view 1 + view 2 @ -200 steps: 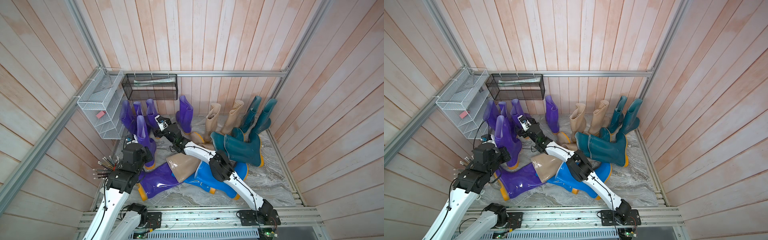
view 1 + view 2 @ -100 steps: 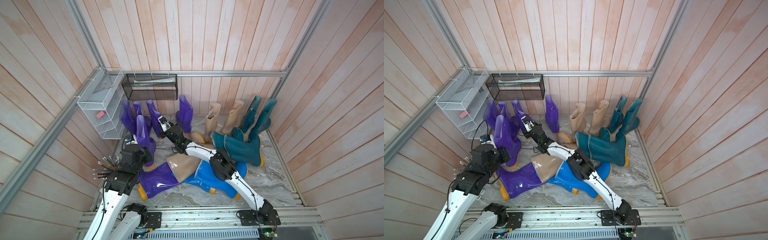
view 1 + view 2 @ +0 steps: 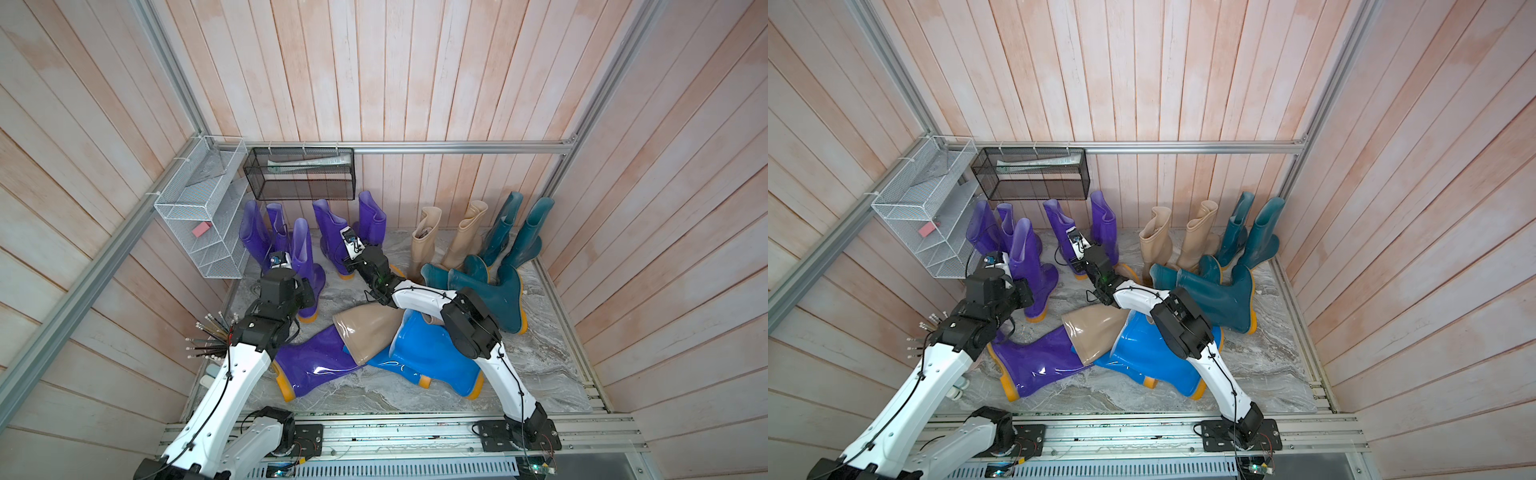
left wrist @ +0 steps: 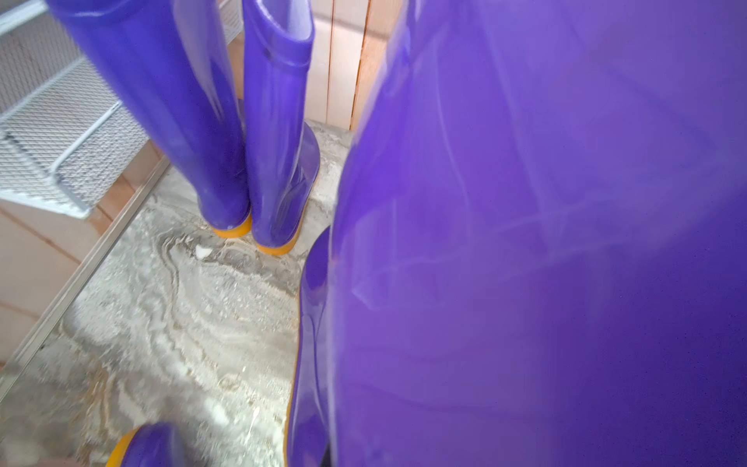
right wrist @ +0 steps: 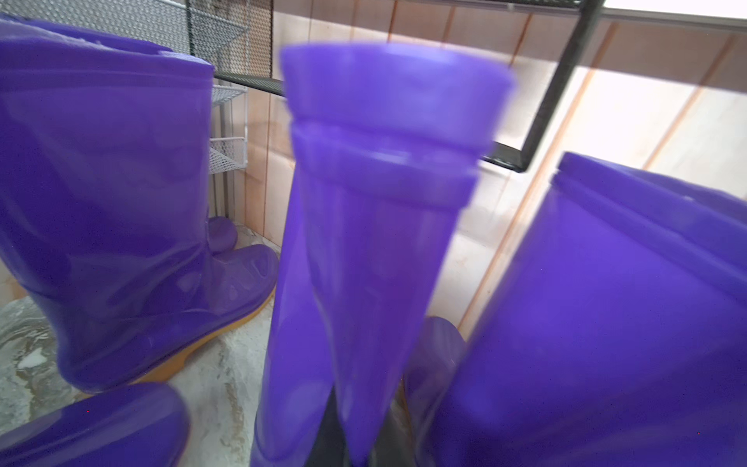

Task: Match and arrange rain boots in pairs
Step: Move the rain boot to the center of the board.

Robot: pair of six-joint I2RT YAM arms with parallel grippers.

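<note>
Right, in both top views the right tool [image 3: 340, 253] has just snapped shut. A second ago its jaws stood wide; now they pinch the shaft of the back purple rain boot [image 3: 327, 226], which stands upright near the rear wall. The left tool [image 3: 291, 268] sits hard against the front purple rain boot [image 3: 303, 255], which stands on the marbled surface [image 3: 540, 365]. Two beige boots [image 3: 1154, 241] stand at the back. Lying in the middle are a fallen purple boot [image 3: 316, 365], a fallen beige boot [image 3: 365, 336] and the bright blue boots [image 3: 432, 357].

Over to the left wrist: the front boot's glossy shaft [image 4: 525, 242] fills the right half of the picture and hides the fingers. The left tool is pressed together, but I cannot tell whether rubber is caught between the jaws.

Now the right wrist: the back boot's shaft [image 5: 376, 242] is squeezed to a narrow wedge between the dark fingers [image 5: 323, 449]. With that grip made, I'd say this boot is ready to be moved next to a matching purple one.
</note>
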